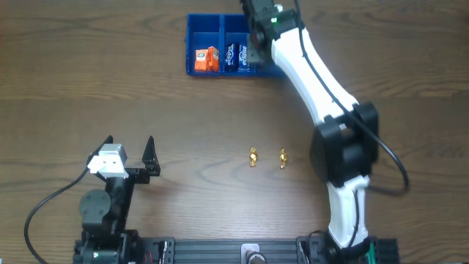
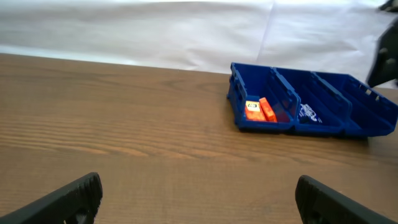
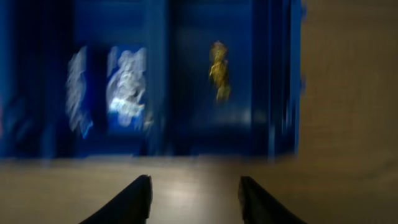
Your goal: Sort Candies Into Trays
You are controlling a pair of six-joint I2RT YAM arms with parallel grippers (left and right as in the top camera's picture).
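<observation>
I see the wooden table point(image 1: 110, 81) running across my whole overhead feed. The right arm point(image 1: 315, 73) reaches far up it to the blue tray point(image 1: 190, 44). The left arm point(image 1: 110, 198) sits folded close to its base at the near edge, well apart from everything else.

The tray has three compartments side by side. The right gripper point(image 3: 194, 200) hangs at its right end. Its fingers are spread with a clear gap and nothing between them. The left gripper point(image 1: 130, 150) is raised well over bare wood, its jaws wide apart and holding nothing.

In the tray, the left compartment holds orange candies point(image 1: 207, 60) and the middle one holds blue-wrapped candies point(image 1: 236, 57). My right wrist feed is smeared, but I can make out one gold candy point(image 3: 217, 78) lying in the right compartment, beside the blue-wrapped ones.

Two more gold-wrapped candies, the first gold candy point(image 1: 253, 156) and the second gold candy point(image 1: 283, 156), lie near each other on the table. They are between the two arms and well apart from the tray.
</observation>
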